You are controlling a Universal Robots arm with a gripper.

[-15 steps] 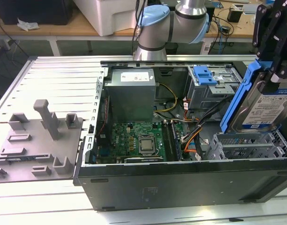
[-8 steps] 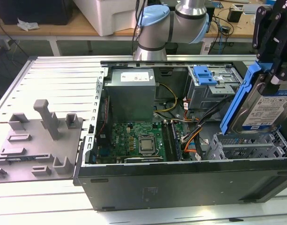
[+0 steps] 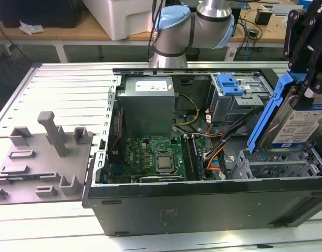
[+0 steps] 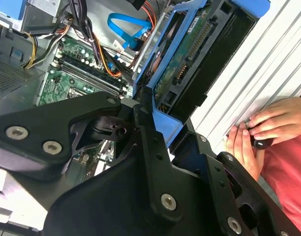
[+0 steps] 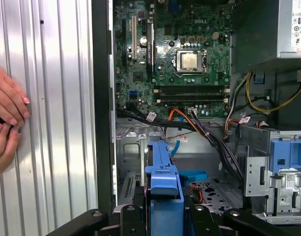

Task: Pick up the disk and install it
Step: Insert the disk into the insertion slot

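The disk (image 3: 300, 126), a silver hard drive with a white-and-blue label in a blue carrier, hangs tilted on edge above the metal drive bay (image 3: 279, 165) at the exterior view's right end of the open computer case. My gripper (image 3: 306, 86) is shut on its upper part. In the second wrist view the disk's (image 4: 189, 54) green circuit side faces the camera, with my black fingers (image 4: 145, 132) clamped on the carrier's edge. In the first wrist view the carrier (image 5: 164, 182) stands edge-on above the bay floor (image 5: 209, 189).
Orange and black cables (image 3: 224, 149) run beside the bay. A second drive cage with a blue latch piece (image 3: 229, 84) stands behind it. The motherboard (image 3: 155, 157) and power supply (image 3: 148, 105) lie further in. A person's hands (image 5: 5, 118) rest on the ribbed table beside the case.
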